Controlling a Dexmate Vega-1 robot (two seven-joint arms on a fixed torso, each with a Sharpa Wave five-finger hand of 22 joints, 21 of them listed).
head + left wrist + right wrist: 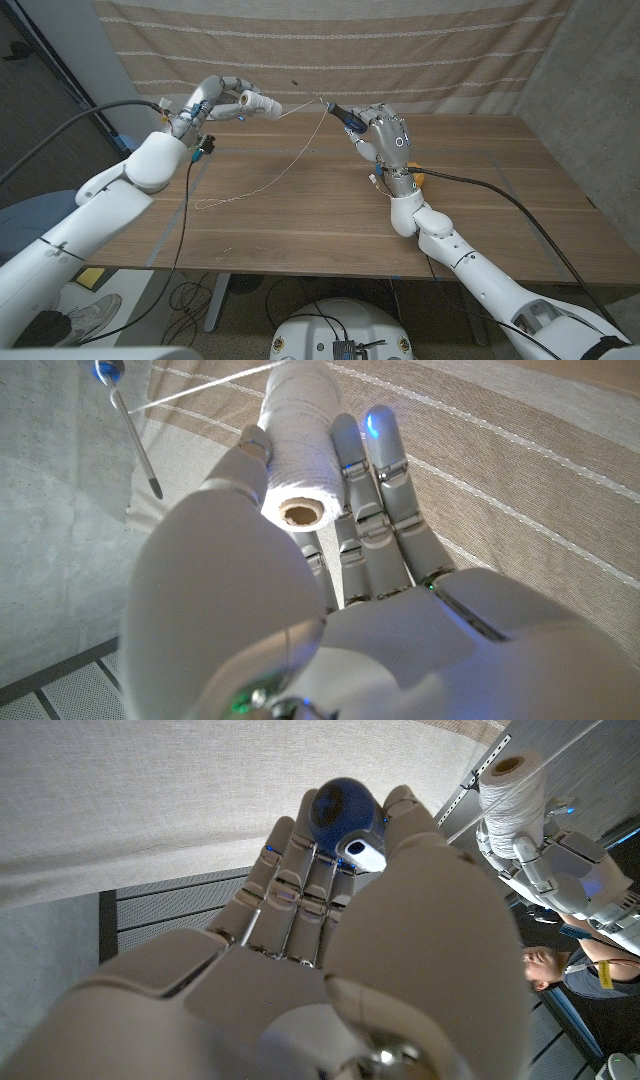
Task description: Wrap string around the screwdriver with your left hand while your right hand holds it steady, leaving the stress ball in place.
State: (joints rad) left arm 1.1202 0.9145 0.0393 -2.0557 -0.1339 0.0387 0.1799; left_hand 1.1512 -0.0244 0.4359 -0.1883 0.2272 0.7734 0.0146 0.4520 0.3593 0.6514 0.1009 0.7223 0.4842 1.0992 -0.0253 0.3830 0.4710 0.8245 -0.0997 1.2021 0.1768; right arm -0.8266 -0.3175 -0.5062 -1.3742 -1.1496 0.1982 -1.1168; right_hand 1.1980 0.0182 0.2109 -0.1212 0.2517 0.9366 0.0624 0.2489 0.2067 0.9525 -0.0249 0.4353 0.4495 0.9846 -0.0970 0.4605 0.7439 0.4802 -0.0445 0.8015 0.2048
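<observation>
White string spool (256, 102) gripped by left hand (205, 103); right hand (385, 135) fingers clasping blue-handled screwdriver (345, 117); slack thread (262, 184) risks snagging mid-desk.

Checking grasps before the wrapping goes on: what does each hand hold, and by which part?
The left hand holds the string spool by its side. The right hand grips the screwdriver by its blue handle.
</observation>
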